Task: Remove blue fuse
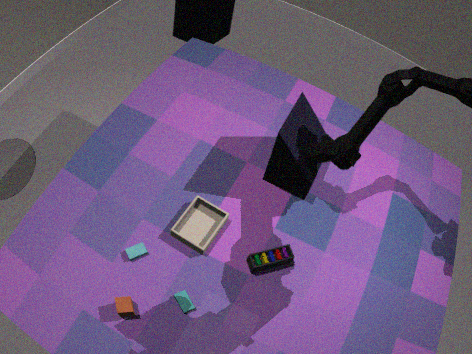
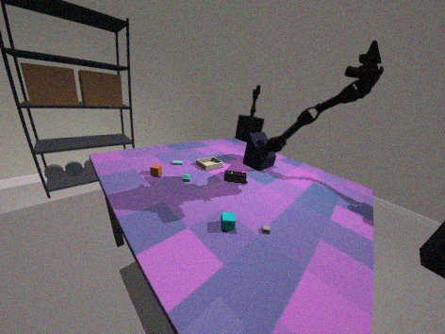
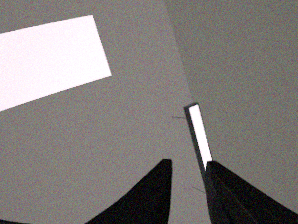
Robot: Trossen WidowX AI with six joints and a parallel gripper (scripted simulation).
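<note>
Plain grey walls (image 2: pixel 198 61) all round, matte, no texture. Grey floor (image 2: pixel 61 264), a pale baseboard strip (image 2: pixel 19 180) at the left wall. Black metal shelving unit (image 2: pixel 71 94) stands at the left wall, 5 shelves visible; 2 brown cardboard boxes (image 2: pixel 71 87) side by side on 1 shelf, rounded grey items (image 2: pixel 66 170) on the lowest. Table top (image 2: pixel 292 264) is a patchwork of pink, purple and blue-grey squares, crossed by dark cast shadows; a dark leg (image 2: pixel 114 226) shows under the near-left edge. Wrist view faces up at grey surfaces with a bright white rectangular light panel (image 3: pixel 49 59) and a narrow white strip (image 3: pixel 200 135).
</note>
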